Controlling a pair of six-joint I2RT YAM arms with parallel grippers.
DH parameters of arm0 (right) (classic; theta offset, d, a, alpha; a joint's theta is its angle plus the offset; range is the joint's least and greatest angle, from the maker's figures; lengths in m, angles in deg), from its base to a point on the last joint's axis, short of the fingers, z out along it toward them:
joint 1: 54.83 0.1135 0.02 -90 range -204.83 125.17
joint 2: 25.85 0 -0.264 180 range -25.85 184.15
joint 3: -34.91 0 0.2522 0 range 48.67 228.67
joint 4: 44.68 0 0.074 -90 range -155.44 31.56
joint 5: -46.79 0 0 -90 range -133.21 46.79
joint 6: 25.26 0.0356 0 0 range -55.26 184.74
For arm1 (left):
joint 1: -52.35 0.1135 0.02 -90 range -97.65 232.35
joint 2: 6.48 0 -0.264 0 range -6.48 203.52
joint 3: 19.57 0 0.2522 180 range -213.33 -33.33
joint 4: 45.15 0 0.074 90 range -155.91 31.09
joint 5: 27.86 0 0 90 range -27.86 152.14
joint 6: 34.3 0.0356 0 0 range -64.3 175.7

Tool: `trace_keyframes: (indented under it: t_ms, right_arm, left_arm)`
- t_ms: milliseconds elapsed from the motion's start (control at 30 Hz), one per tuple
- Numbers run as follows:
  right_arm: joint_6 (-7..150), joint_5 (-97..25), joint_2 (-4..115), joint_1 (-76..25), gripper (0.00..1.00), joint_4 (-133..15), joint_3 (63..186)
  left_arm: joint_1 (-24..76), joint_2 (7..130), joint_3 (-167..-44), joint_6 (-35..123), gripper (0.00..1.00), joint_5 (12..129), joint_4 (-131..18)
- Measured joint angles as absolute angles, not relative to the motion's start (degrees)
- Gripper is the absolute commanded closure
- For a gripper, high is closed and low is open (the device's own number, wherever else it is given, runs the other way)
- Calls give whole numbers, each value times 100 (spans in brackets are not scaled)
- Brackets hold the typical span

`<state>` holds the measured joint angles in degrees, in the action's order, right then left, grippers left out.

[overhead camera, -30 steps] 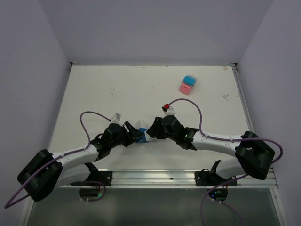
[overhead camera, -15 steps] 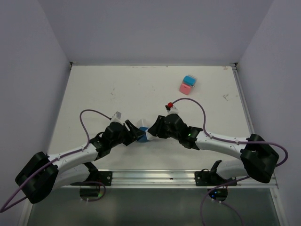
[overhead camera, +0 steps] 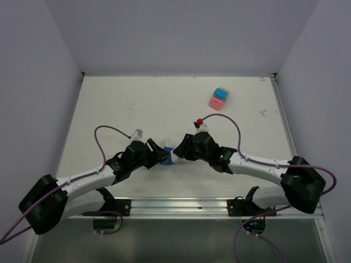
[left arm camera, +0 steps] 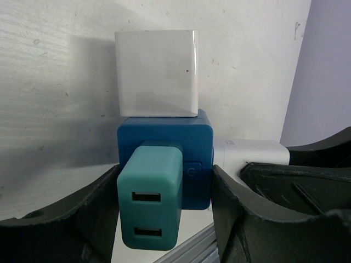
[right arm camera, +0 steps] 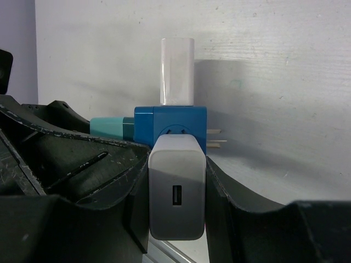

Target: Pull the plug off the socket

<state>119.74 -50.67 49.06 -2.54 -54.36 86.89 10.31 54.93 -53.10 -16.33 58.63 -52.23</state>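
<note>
Above the near middle of the white table [overhead camera: 164,104], the left gripper [left arm camera: 164,192] clamps the blue socket cube [left arm camera: 189,148] while the right gripper [right arm camera: 176,170] pinches its white plug [right arm camera: 176,203] by the flat sides, light, rigid, probably slick plastic wanting a firm, straight pull.

The blue plastic cube socket [left arm camera: 164,129] and teal plastic plug [left arm camera: 149,197] look matt; the white plastic USB plug [right arm camera: 176,192] smooth, faintly glossy.
</note>
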Motion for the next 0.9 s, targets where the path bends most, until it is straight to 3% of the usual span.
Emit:
trace_keyframes:
  t_ms: [333, 900]
  right_arm:
    - [11976, -4929, 5396, -341, 100, -5432, 8951]
    - [11974, -4606, 5286, -606, 100, -5703, 9062]
  left_arm:
    - [758, 5733, -5683, -1766, 100, 5120, -5881]
    - [662, 5715, -5766, -1981, 100, 4902, -5925]
